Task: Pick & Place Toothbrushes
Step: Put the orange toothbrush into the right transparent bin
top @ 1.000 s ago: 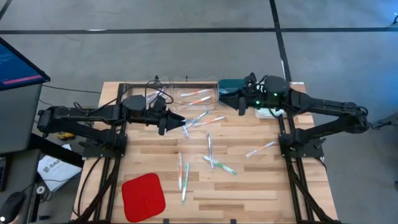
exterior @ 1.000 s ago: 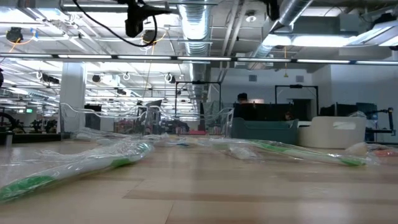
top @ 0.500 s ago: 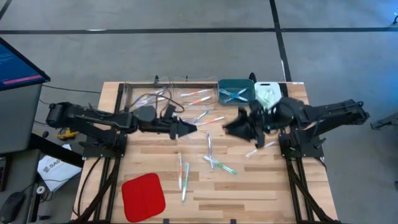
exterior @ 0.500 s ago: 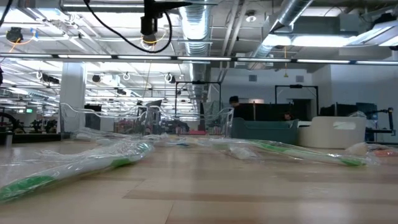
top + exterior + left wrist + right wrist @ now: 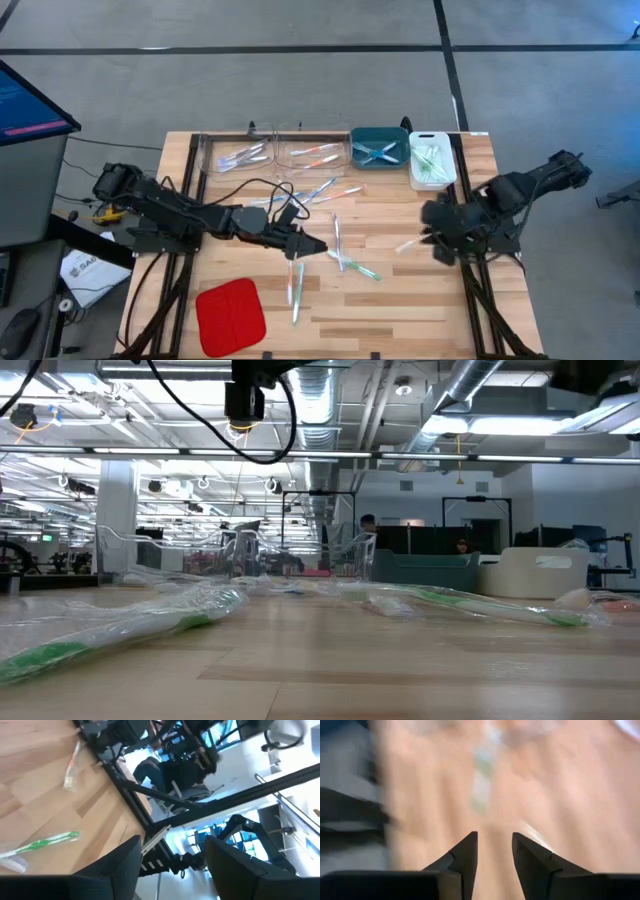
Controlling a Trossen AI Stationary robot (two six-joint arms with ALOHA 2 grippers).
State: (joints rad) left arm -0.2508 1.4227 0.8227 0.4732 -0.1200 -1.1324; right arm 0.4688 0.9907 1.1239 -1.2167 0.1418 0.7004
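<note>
Several toothbrushes lie loose on the wooden table, among them one (image 5: 337,236) at mid-table, a green one (image 5: 360,268) and two (image 5: 296,285) toward the near edge. My left gripper (image 5: 318,247) hangs open well above the table between these; in its wrist view the gripper (image 5: 172,870) is empty, with a green toothbrush (image 5: 47,845) ahead. My right gripper (image 5: 433,245) points steeply down at the table's right side, beside a pale toothbrush (image 5: 412,241). In its blurred wrist view this gripper (image 5: 495,847) shows a gap with nothing in it.
Along the far edge stand two clear bins (image 5: 236,152) (image 5: 314,152), a teal bin (image 5: 379,148) and a white bin (image 5: 431,160), each with toothbrushes inside. A flat red pad (image 5: 230,314) lies at the near left. Wrapped toothbrushes (image 5: 130,625) lie across the table in the low view.
My left gripper has moved from the far-middle of the table toward the near edge and rightward, sinking a little. My right gripper has left the teal bin, swung toward the table's right and near edges, and tipped downward.
</note>
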